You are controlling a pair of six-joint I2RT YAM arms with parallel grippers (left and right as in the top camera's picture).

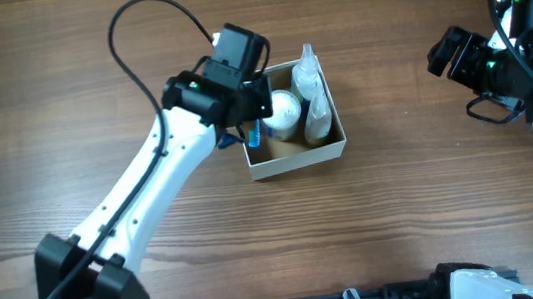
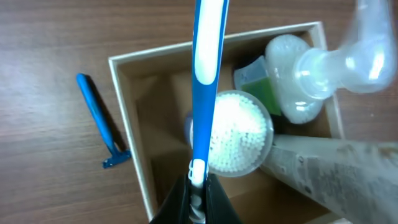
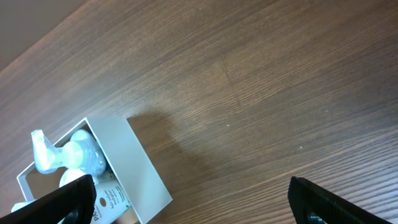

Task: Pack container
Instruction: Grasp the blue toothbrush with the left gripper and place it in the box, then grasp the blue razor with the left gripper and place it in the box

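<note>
The container is a square open-top box with white walls and a tan inside, at the table's middle. It also shows in the left wrist view and the right wrist view. Inside are a round jar of cotton swabs, a clear pump bottle, a pale tube and a green item. My left gripper is shut on a blue and white toothbrush, held over the box's left half. My right gripper is open and empty, far right of the box.
A blue razor lies on the wooden table just outside the box's left wall. Bare wood table surrounds the box. The arm bases stand at the front edge.
</note>
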